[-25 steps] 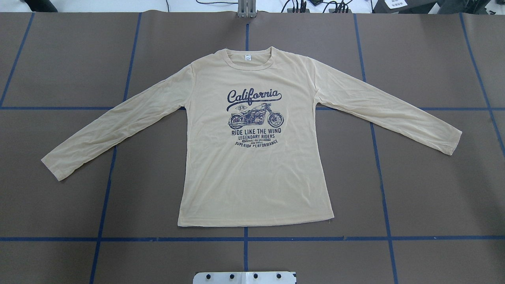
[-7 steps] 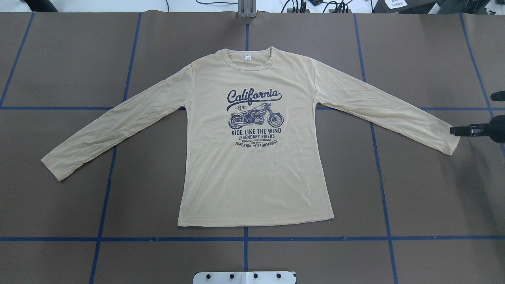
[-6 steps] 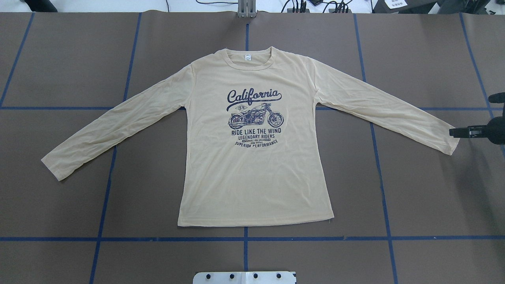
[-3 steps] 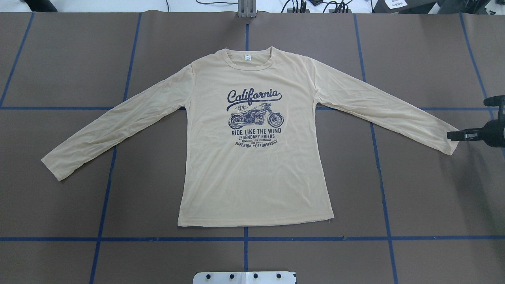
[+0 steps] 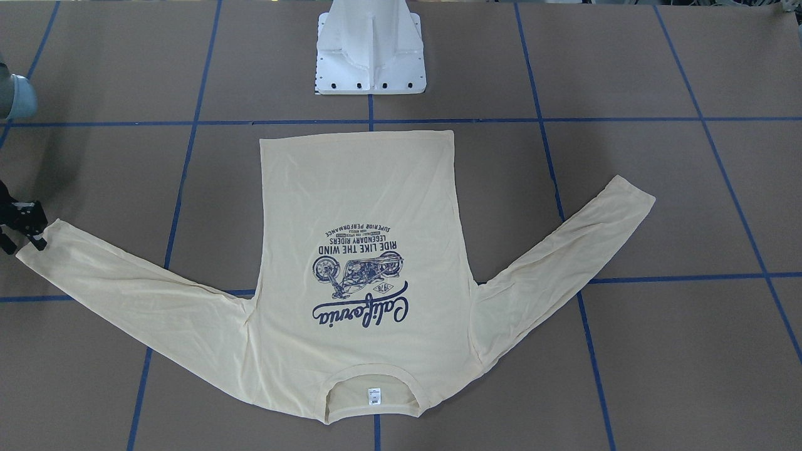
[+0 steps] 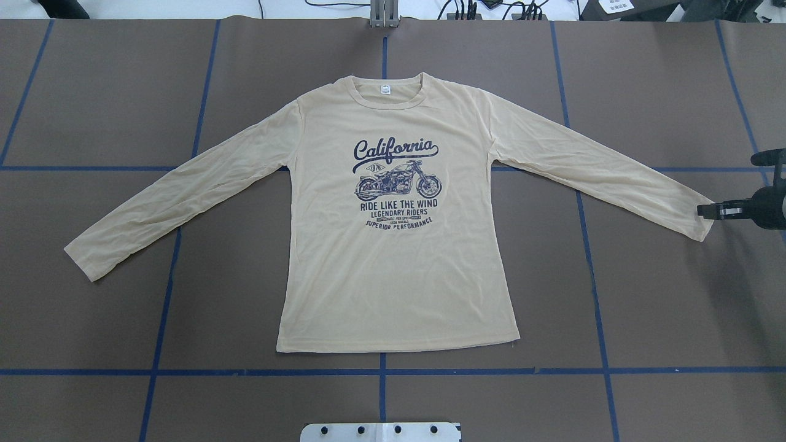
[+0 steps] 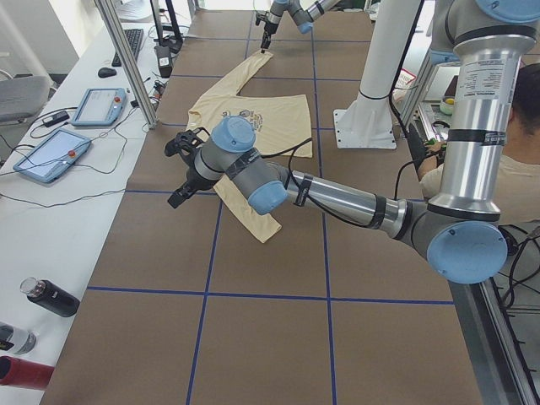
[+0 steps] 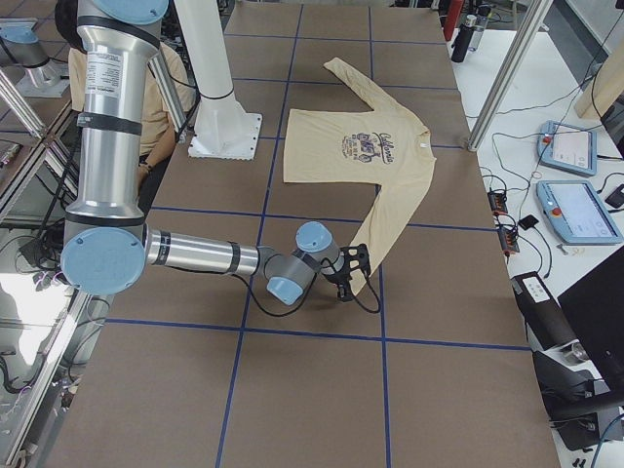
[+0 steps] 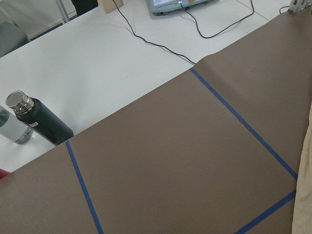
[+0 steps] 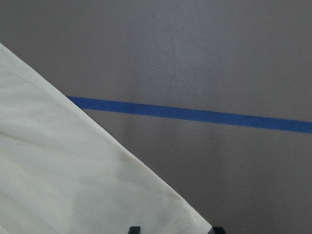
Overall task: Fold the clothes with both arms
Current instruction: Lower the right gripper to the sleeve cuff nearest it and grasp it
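The clothes are one cream-yellow long-sleeved shirt (image 6: 393, 276) lying flat with its navy "California" print up, sleeves spread and collar on the far side. My right gripper (image 6: 706, 210) sits low at the right sleeve's cuff (image 6: 697, 224). It is open, and in the right wrist view its two fingertips (image 10: 134, 229) straddle the cuff corner (image 10: 146, 204). The front view shows it at the left edge (image 5: 19, 228). My left gripper (image 7: 181, 169) shows only in the left side view, hovering outside the left sleeve (image 7: 249, 215). It is open.
The white pedestal base (image 5: 371, 50) stands behind the shirt's hem. Blue tape lines cross the brown table cover (image 6: 663, 294). A white side bench holds bottles (image 9: 41, 122) and control tablets (image 7: 99, 105). A person (image 7: 523, 177) sits beside the robot.
The right gripper came in from the right edge and moved left to the right cuff, nudging the cuff slightly inward. The rest of the shirt has not moved.
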### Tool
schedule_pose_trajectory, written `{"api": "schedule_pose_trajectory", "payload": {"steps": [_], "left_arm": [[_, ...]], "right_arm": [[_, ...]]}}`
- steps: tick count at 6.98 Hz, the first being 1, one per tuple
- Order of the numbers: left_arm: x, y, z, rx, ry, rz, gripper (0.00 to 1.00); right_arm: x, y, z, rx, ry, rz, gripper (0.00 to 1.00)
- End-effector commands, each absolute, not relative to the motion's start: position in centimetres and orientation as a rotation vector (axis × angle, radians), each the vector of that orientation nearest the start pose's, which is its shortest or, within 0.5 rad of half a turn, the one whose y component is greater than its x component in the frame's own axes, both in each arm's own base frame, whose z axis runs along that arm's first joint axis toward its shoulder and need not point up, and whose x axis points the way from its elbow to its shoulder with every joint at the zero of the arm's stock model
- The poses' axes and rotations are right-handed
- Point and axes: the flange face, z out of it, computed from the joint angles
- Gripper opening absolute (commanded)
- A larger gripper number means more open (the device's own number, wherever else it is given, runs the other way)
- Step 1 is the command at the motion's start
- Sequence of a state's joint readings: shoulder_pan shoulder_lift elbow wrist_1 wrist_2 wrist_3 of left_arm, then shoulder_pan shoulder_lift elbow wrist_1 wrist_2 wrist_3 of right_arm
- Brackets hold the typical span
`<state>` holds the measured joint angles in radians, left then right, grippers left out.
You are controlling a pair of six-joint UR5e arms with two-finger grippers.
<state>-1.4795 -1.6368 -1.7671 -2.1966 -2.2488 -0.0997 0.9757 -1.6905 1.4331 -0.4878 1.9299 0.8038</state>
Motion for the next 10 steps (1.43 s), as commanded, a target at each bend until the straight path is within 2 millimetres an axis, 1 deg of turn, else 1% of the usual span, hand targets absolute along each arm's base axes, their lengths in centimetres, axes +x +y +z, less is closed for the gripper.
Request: {"api": "schedule_pose_trajectory", "payload": {"steps": [1, 2, 3, 5, 6, 7, 8, 9, 10], "left_arm": [[-2.2, -53.4, 45.6, 0.788, 0.711, 0.294, 1.0], [-2.2, -53.4, 45.6, 0.788, 0.711, 0.294, 1.0], [-2.2, -53.4, 45.6, 0.788, 0.711, 0.294, 1.0], [-2.2, -53.4, 45.6, 0.788, 0.711, 0.294, 1.0], [-2.2, -53.4, 45.6, 0.788, 0.711, 0.294, 1.0], [-2.2, -53.4, 45.6, 0.788, 0.711, 0.294, 1.0], [-2.2, -53.4, 45.6, 0.788, 0.711, 0.294, 1.0], [-2.2, -53.4, 45.6, 0.788, 0.711, 0.292, 1.0], [-2.2, -53.4, 45.6, 0.788, 0.711, 0.292, 1.0]], "right_arm": [[-17.9, -43.9, 67.5, 0.407, -0.781, 0.045, 0.5], [-17.9, -44.0, 67.5, 0.408, -0.779, 0.044, 0.45], [-17.9, -44.0, 67.5, 0.408, -0.779, 0.044, 0.34], [-17.8, -43.9, 67.9, 0.403, -0.773, 0.045, 0.22], [-17.8, -43.9, 67.9, 0.404, -0.773, 0.04, 0.12], [-17.8, -43.9, 67.9, 0.406, -0.772, 0.037, 0.0], [-17.7, -44.0, 67.5, 0.412, -0.777, 0.037, 0.0], [-16.9, -44.6, 66.6, 0.424, -0.793, 0.049, 0.0], [-16.3, -45.3, 63.8, 0.464, -0.813, 0.057, 0.0]]}}
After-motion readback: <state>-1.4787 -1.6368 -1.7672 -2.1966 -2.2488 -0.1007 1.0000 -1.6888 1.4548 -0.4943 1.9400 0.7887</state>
